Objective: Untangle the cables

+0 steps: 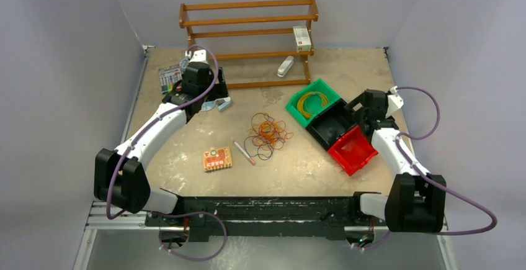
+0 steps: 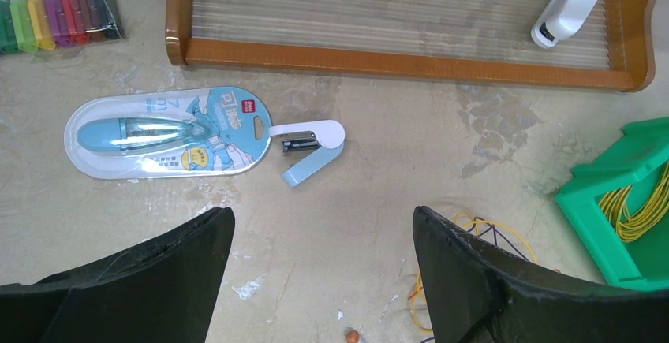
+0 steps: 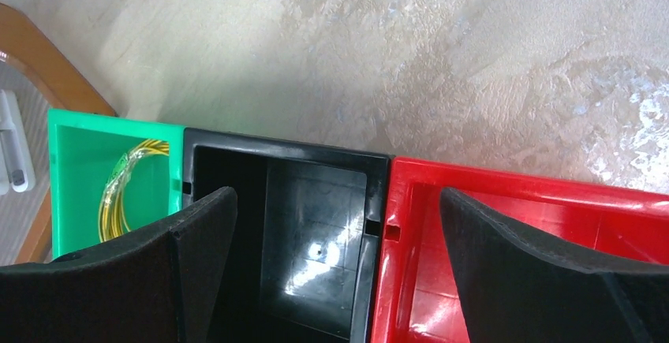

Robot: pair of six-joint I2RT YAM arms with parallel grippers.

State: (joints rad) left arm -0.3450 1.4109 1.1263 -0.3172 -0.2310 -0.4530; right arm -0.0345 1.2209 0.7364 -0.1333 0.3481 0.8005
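The cables (image 1: pixel 268 135) lie as a loose tangle of yellow, orange-red and dark strands at the middle of the table. A few of their loops show in the left wrist view (image 2: pixel 483 225) beside my right finger. A coiled yellow cable (image 1: pixel 312 103) lies in the green bin (image 1: pixel 296 103) and also shows in the right wrist view (image 3: pixel 126 181). My left gripper (image 2: pixel 323 218) is open and empty, at the back left (image 1: pixel 205 99), apart from the tangle. My right gripper (image 3: pixel 339 201) is open and empty, hovering over the black bin (image 3: pixel 315 240) and the red bin (image 3: pixel 505 201).
A wooden rack (image 1: pixel 248 31) at the back holds a white stapler (image 1: pixel 285 66) and a small box (image 1: pixel 302 37). A marker pack (image 1: pixel 169 77) and a blue packaged item (image 2: pixel 166 132) lie back left. An orange card (image 1: pixel 217 158) and a pen (image 1: pixel 244 152) lie beside the tangle.
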